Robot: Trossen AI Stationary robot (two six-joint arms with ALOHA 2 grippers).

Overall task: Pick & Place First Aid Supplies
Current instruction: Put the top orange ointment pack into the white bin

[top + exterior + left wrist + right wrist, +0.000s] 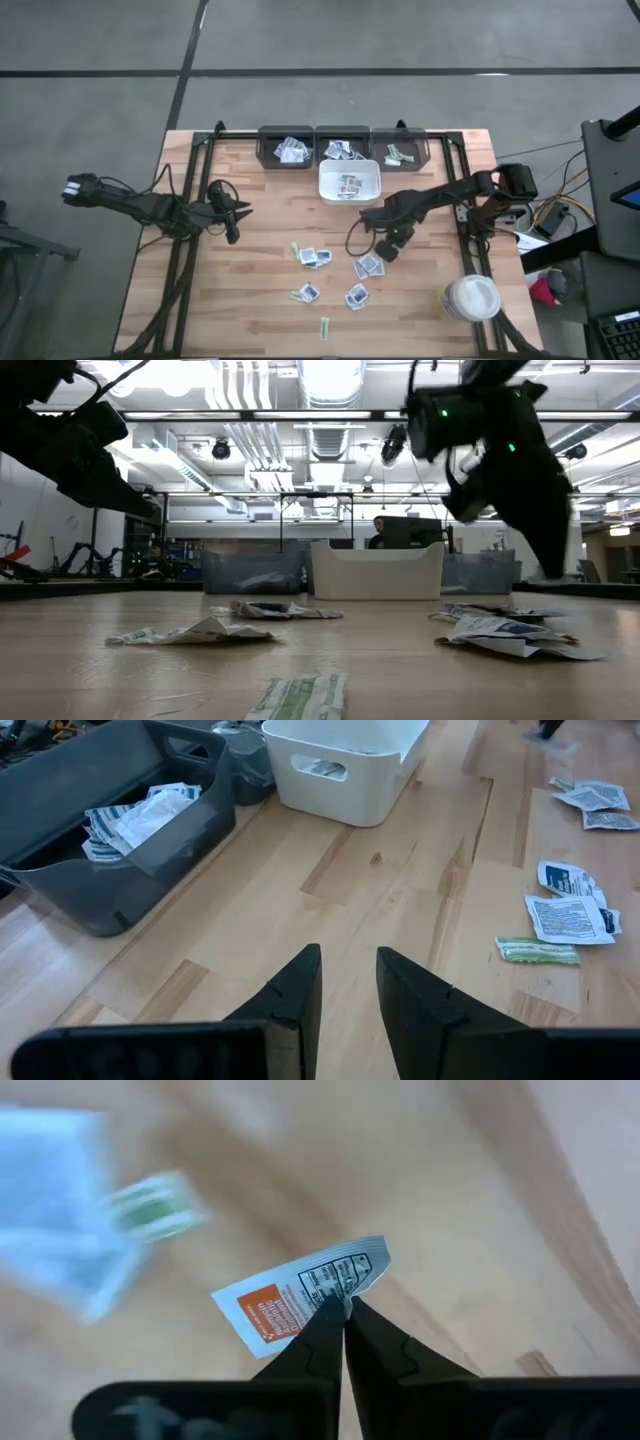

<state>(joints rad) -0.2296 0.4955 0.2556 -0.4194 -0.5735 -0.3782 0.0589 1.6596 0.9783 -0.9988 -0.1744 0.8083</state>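
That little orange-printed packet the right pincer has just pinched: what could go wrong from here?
The right pincer is shut on only the packet's edge, so it might slip out on the way to the white tray. It hangs low over other loose packets, so a sweep could scatter them.

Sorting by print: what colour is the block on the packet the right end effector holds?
Orange, beside black text on white; the packet shows best in the right wrist view.

Blurred packets [60, 1210] beyond the held one.
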